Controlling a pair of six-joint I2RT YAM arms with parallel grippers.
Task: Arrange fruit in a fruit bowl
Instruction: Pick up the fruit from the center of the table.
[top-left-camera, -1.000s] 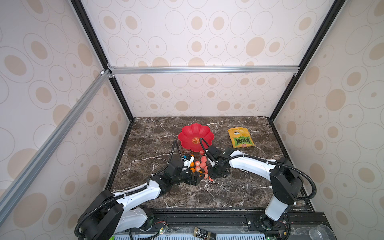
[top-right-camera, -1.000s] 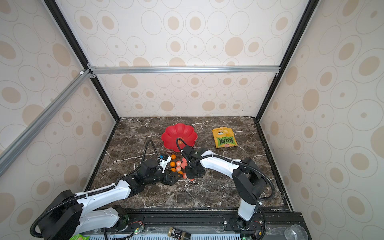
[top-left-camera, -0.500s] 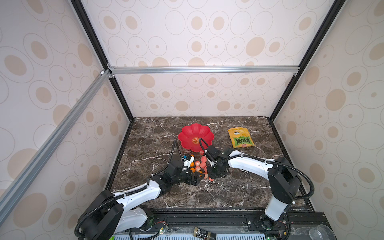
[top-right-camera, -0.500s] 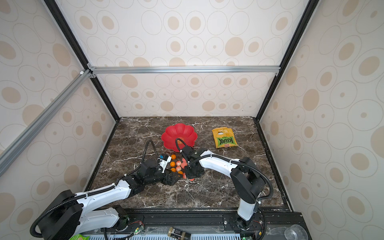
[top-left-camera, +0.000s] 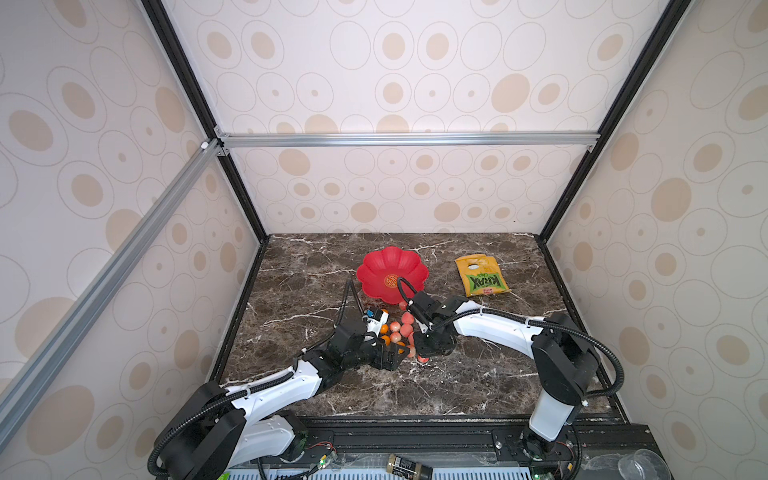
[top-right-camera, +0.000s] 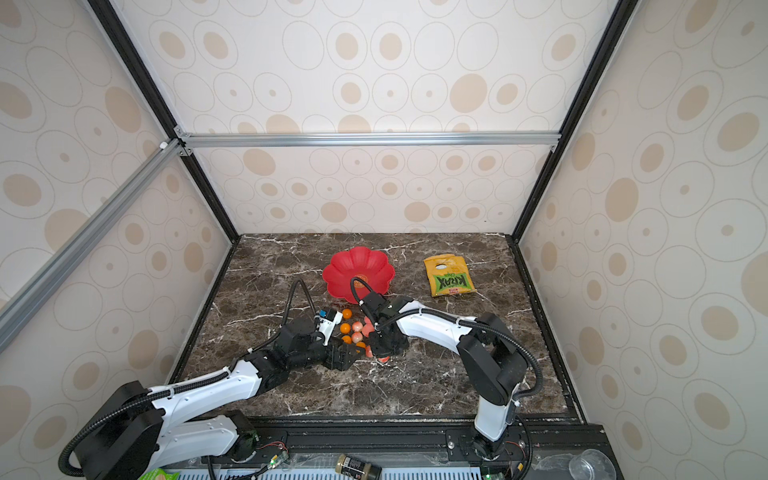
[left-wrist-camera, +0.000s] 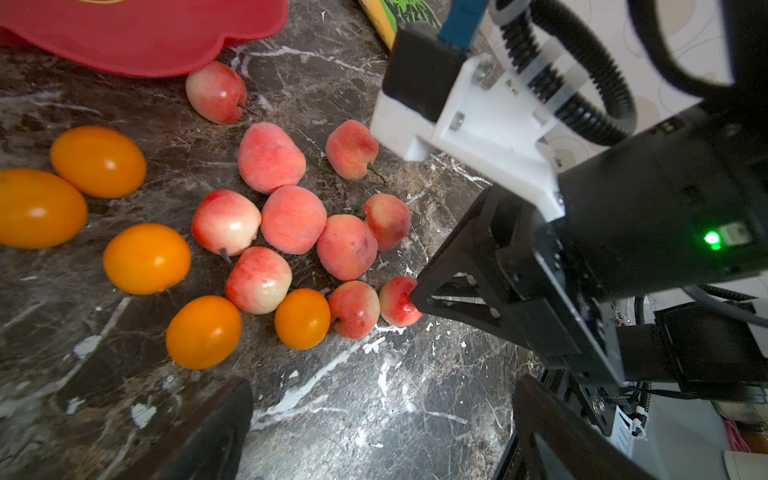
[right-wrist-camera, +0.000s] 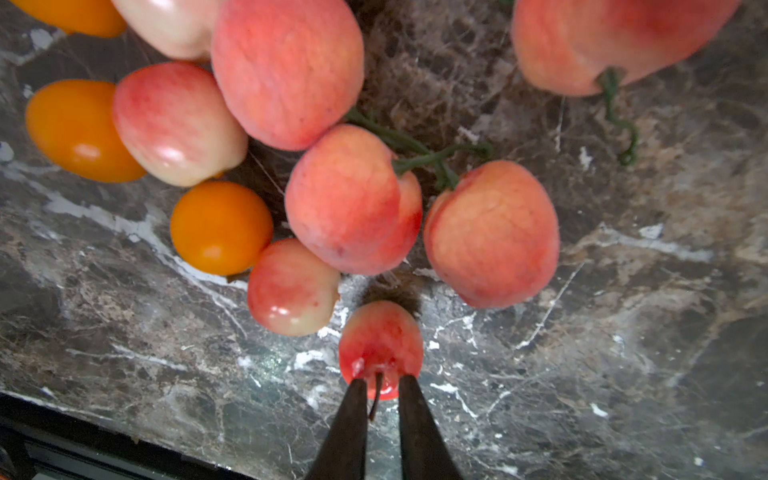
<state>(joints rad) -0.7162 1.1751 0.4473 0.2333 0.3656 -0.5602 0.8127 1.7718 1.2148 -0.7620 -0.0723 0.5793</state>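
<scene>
Ten pink-red and five orange pieces of fruit (left-wrist-camera: 291, 220) show in the left wrist view, all lying on the dark marble surface (left-wrist-camera: 374, 415) just near of the fruit bowl (left-wrist-camera: 145, 37), of which that view catches only a stretch of scalloped red rim. From there the right end effector (left-wrist-camera: 417, 300) is seen side-on, its tip against the small pink-red fruit (left-wrist-camera: 397, 303) at the cluster's near right edge. Only the right wrist view settles the grip: the two dark fingers (right-wrist-camera: 349, 428) stand almost together and pinch that fruit's stem end, the stem itself in the slit between them (whether it has left the surface I cannot tell). The left end effector (left-wrist-camera: 380, 382) is released, its fingers spread wide over bare marble near of the cluster. Both top views give the layout the wrists miss: both arms meeting over the cluster, the whole fruit bowl (top-left-camera: 374, 274) far of it with a gold mark at its centre, and a yellow-green snack bag (top-left-camera: 480, 276) well apart to the far right
</scene>
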